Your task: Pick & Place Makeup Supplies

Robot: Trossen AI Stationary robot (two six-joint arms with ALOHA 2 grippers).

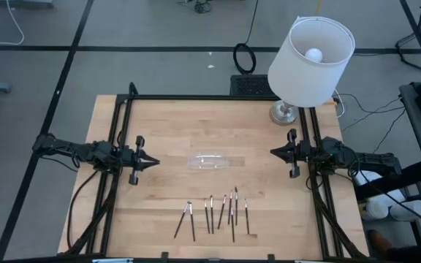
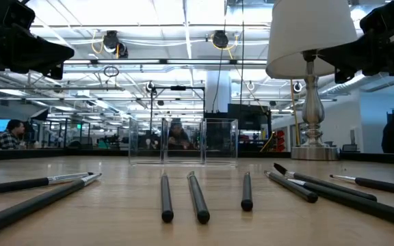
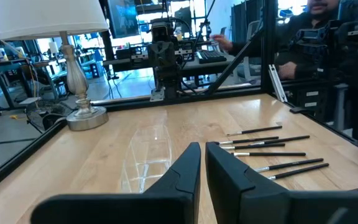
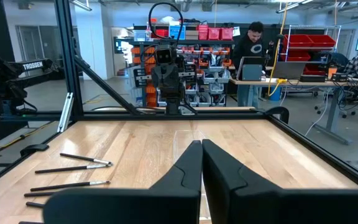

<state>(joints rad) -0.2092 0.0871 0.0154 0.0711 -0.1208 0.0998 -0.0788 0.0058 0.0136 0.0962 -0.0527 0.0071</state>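
Overhead, the left end effector (image 1: 150, 162) sits at the left-centre of the frame above the pale wooden bench (image 1: 167, 131), its fingers pressed together to a point and holding nothing. A dark metal frame (image 1: 196, 97) runs round the bench edges. At the frame's centre lies a small clear tray (image 1: 208, 161), between the two arms. Below it, along the lower middle of the picture, the makeup sticks (image 1: 218, 214) lie loosely side by side on the wood, mostly pointing up and down the frame, the two leftmost crossing at a slant. At the upper right a lamp (image 1: 310, 62) with a white shade stands on the bench corner. The right end effector (image 1: 275, 153) rests at right-centre, likewise closed and empty. Grey floor with cables surrounds the bench; the level view shows a bright workshop hall behind.
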